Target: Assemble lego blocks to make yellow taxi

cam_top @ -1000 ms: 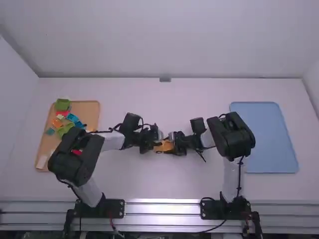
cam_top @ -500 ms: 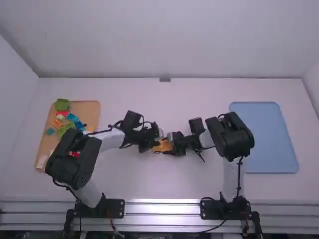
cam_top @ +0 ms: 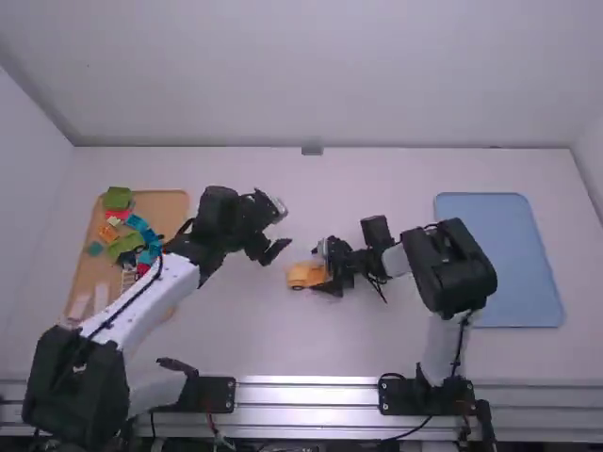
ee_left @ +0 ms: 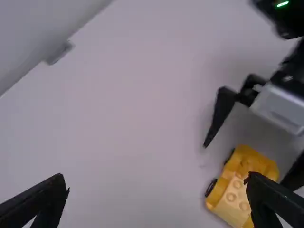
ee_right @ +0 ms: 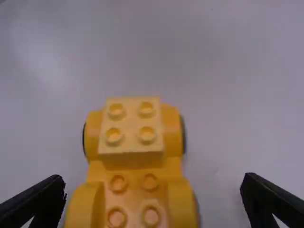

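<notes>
"What is seen nearest?"

"A yellow car (cam_top: 303, 275) is stood upright on the white table (cam_top: 283, 339), with a pale studded block (ee_right: 130, 126) mounted at one end."

"And how is it flanked?"

"By the right gripper (cam_top: 318, 268), its fingers spread wide, one to each side. Farther off, the left gripper (cam_top: 285, 229) is held above the table, its fingers parted too."

"And the trays?"

"Coloured blocks (cam_top: 118, 198) are heaped in the tan tray (cam_top: 170, 204), at left; a blue tray (cam_top: 509, 264) is placed at right."
</notes>
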